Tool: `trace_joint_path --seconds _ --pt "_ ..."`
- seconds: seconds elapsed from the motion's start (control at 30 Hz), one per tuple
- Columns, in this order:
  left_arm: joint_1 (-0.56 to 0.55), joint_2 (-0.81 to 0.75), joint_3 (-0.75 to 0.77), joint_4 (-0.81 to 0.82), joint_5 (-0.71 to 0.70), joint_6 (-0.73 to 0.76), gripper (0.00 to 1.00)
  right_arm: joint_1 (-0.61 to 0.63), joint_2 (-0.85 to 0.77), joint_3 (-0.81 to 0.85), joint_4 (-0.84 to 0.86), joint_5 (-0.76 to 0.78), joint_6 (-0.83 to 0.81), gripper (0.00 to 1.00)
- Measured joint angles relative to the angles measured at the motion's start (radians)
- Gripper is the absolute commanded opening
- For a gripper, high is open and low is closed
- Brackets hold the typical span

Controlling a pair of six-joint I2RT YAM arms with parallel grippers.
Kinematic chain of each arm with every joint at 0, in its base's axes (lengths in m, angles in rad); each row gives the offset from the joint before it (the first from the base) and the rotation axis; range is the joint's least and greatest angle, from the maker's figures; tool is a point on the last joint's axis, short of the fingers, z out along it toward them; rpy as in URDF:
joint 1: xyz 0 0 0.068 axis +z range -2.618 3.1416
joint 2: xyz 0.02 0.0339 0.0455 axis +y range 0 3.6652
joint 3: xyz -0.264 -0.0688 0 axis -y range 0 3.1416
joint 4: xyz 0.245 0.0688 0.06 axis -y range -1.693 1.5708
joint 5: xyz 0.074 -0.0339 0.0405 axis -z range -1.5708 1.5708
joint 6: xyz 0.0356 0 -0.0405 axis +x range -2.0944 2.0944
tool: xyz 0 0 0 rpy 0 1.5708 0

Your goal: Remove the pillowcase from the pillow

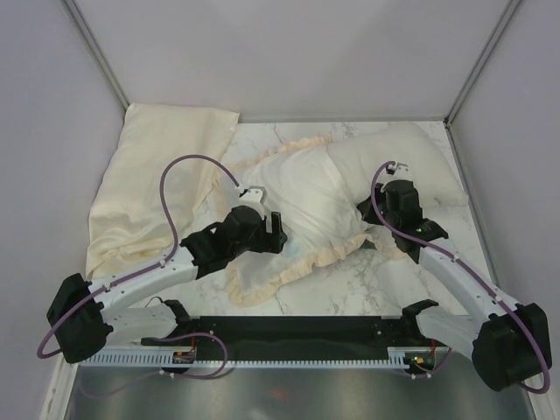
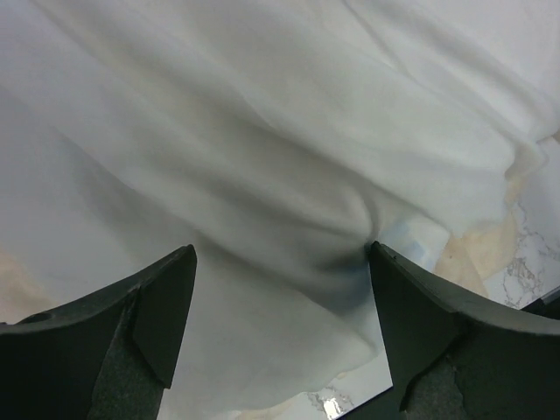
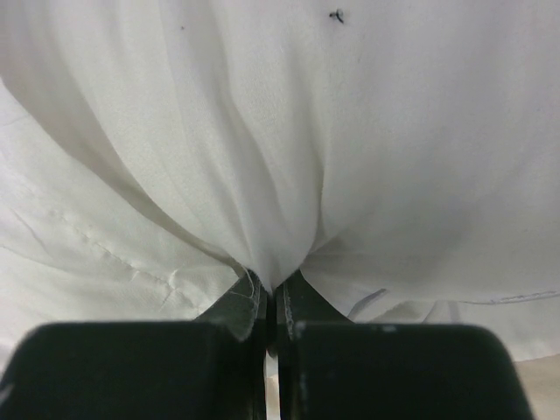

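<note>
Left gripper [image 1: 273,231] from above hung over the whitish frilled pillowcase [image 1: 297,210] on the marble table [image 1: 350,280], pillow [image 1: 411,157] poking out far right by the right gripper [image 1: 367,210]. Left wrist: fingers [image 2: 149,306] spread wide over fabric. Right wrist: fingers [image 3: 306,308] pinched tight on a white fold [image 3: 271,245], pillow or case, couldn't tell.

the pillowcase [image 1: 293,206] lies limp and rumpled just right of the pale-yellow cloth [image 1: 149,184], whitish face up, with its cream ruffled frill wavy along both long edges. the pillow [image 1: 411,162], plump, plain and off-white, lies flat farther right of that cloth, its cloth-side end still inside the pillowcase.
</note>
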Motion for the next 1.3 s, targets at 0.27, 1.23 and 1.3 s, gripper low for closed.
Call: trace_joint_path --seconds 0.27,1.23,1.3 --pt "-0.022 0.049 -0.007 0.006 -0.007 -0.053 0.03 0.000 -0.040 0.000 -0.018 -0.010 0.008 0.46" --pt "0.146 -0.296 -0.113 -0.103 -0.178 -0.068 0.02 -0.131 -0.019 0.238 -0.200 -0.005 -0.070 0.00" --pt "0.185 -0.303 -0.119 -0.100 -0.176 -0.068 0.02 -0.151 -0.012 0.274 -0.230 -0.009 -0.082 0.00"
